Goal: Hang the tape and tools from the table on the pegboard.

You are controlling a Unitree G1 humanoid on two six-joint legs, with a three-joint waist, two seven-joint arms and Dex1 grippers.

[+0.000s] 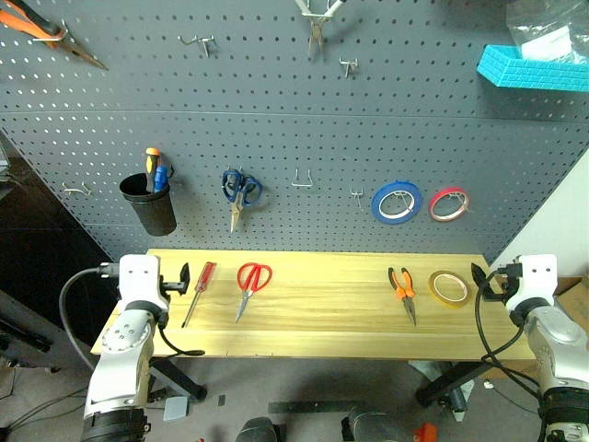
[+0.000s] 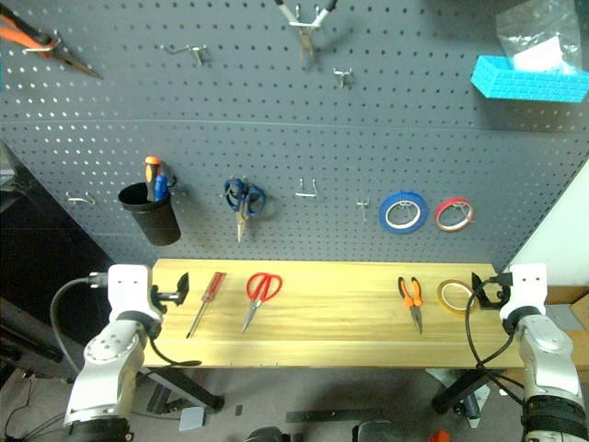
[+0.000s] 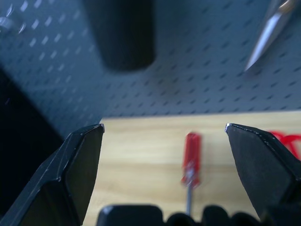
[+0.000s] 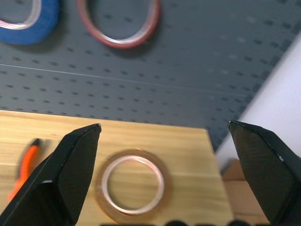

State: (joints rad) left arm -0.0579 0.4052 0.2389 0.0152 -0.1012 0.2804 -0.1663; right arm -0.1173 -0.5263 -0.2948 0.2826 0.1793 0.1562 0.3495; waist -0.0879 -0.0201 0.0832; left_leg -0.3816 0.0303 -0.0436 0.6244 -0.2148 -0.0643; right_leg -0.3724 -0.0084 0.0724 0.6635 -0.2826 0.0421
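Observation:
On the light-wood table (image 1: 331, 308) lie, from left to right, a red-handled screwdriver (image 1: 204, 276), red-handled scissors (image 1: 253, 279), orange-and-black pliers (image 1: 402, 287) and a yellow-tan tape ring (image 1: 449, 288). The dark grey pegboard (image 1: 304, 129) rises behind them. My left gripper (image 1: 184, 276) hovers open at the table's left end, just left of the screwdriver (image 3: 192, 155). My right gripper (image 1: 479, 274) stands open at the right end, beside the tape (image 4: 133, 185). Both hold nothing.
On the pegboard hang a black cup (image 1: 149, 207) with orange and blue screwdrivers, blue scissors (image 1: 241, 191), a blue tape ring (image 1: 397, 202) and a red tape ring (image 1: 448, 203). Bare hooks (image 1: 303, 180) sit between them. A turquoise bin (image 1: 534, 69) is at upper right.

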